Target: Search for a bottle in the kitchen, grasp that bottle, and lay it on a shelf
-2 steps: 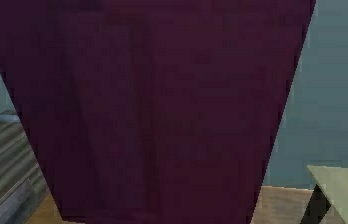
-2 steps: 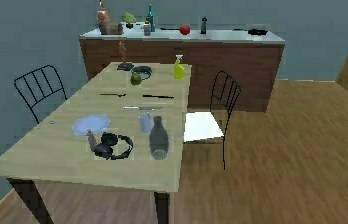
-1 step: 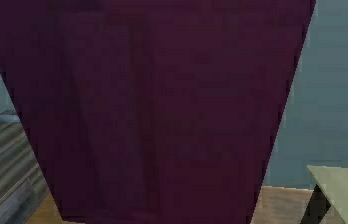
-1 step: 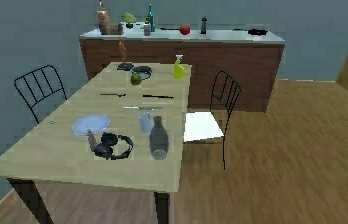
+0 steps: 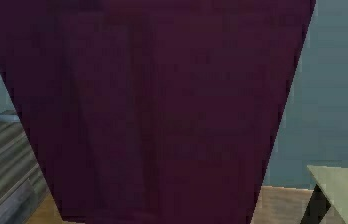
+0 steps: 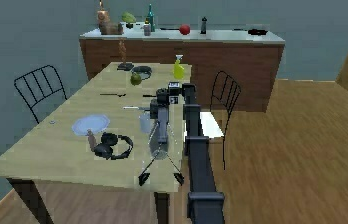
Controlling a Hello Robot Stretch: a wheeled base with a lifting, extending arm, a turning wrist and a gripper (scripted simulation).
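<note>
Dark arm bar (image 6: 197,150) reaches from near edge over wooden table (image 6: 42,150); gripper (image 6: 158,172) by table's near edge, cannot tell whether fingers grasp anything. Headphones (image 6: 112,148) and blue plate (image 6: 89,125) left of it. Yellow bottle (image 6: 179,68) on table's far end; green bottle (image 6: 149,17) on far counter (image 6: 182,48). Forward view: maroon panel (image 5: 162,100) close ahead

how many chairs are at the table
2. In the arm side view, the left chair stands at the left side of the table, and the right chair stands at its right side, near the far end. Another could be hidden at the near end, below the picture's edge.
</note>
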